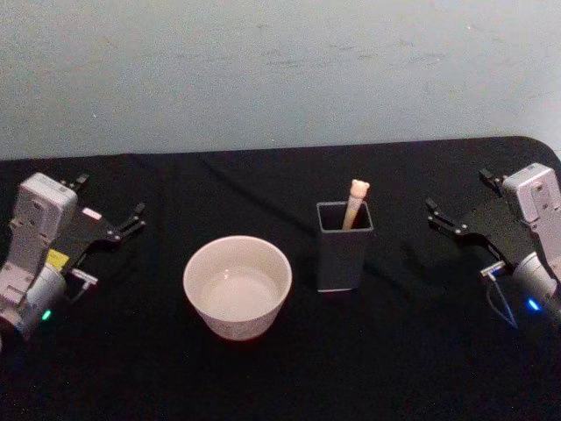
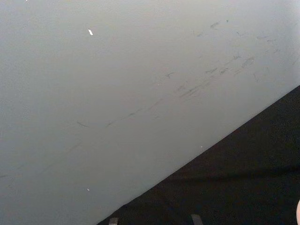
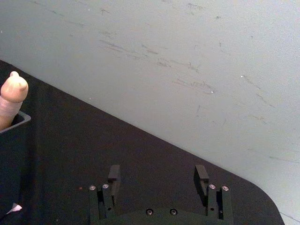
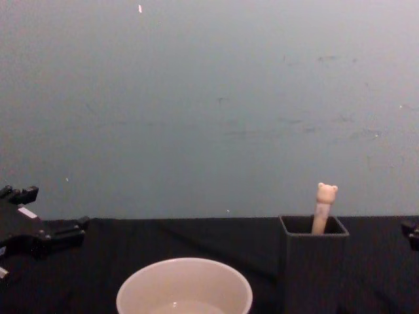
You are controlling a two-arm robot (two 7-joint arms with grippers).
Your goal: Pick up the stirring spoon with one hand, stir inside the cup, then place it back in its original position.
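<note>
While the stirring spoon [image 1: 355,203] is standing bear-head up in the dark holder [image 1: 344,259], just right of the cup [image 1: 235,326] on the black surface [image 1: 403,351], the left tool [image 1: 112,196] is sitting at the far left and the right tool [image 1: 458,190] at the far right, both with fingers spread apart.

Head view: high, angled down on black table [image 1: 394,360], far wall [image 1: 263,70] beyond. Chest view: low, level, close to near edge; shares cup [image 1: 237,286] and holder [image 1: 344,254] with head. Wrist views: low at left and right sides, facing far wall; right one catches holder.
</note>
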